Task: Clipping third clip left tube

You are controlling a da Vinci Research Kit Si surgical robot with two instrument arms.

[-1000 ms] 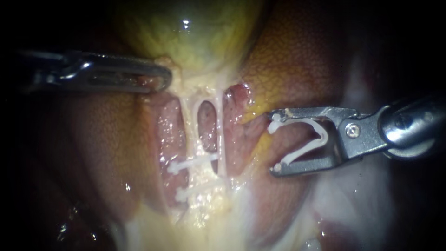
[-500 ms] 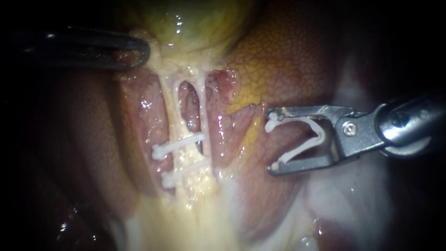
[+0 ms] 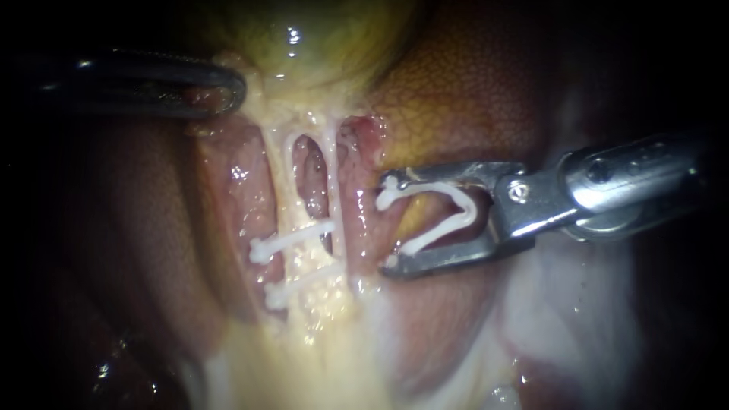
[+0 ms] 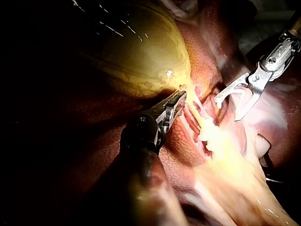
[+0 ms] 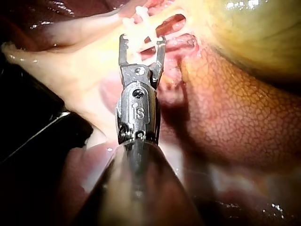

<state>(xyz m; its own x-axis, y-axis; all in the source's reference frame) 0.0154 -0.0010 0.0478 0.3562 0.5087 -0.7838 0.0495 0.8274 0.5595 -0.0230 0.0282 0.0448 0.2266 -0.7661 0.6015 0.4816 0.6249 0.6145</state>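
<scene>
My right instrument (image 3: 389, 224) holds an open clip (image 3: 437, 234) between its wide-spread jaws, near the tubes (image 3: 332, 182). My left instrument (image 3: 231, 87), half lost in shadow, grips the gallbladder (image 3: 319, 45).

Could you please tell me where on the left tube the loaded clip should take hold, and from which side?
Probably the bare stretch of the left tube above the upper clip, where it runs taut and upright. Bring the right instrument's open clip from the right, one leg through the gap between the tubes.
</scene>
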